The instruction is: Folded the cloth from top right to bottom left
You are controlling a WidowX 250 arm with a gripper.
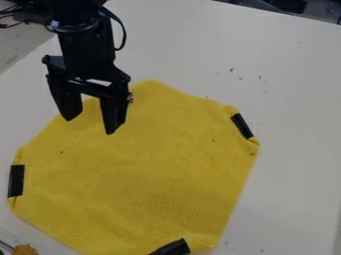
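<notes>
Cables (8, 21) trail in at the view's edge between 10 and 11 o'clock, near the black arm (85, 47). On the cloth's 9 o'clock side, a black strip (16, 180) stands nearly upright along the border. Farther down, at the view's 7 o'clock, a small orange-brown lump (25, 250) shows just beside the cloth. The arm comes in from 11 o'clock, and its pincer (89, 127) hangs toward the cloth's 11 o'clock part. The pincer is wide, its two fingers well apart, with yellow fabric visible between them; whether the tips touch the fabric, I cannot tell. Next comes the yellow cloth (143, 174) itself, spread broadly on the pale worktop (296, 114) from the view's 9 o'clock side through the middle and down to 6 o'clock. It has a many-sided outline, with a blunt peak near its own 12 o'clock and a few dark specks on its face. A second black strip (172, 248) lies tilted at its 5 o'clock edge. Dark crumbs (259, 77) dot the worktop at the view's 1 to 2 o'clock. Rightmost on the cloth, a third black strip (242, 126) slants along its 2 o'clock edge.
</notes>
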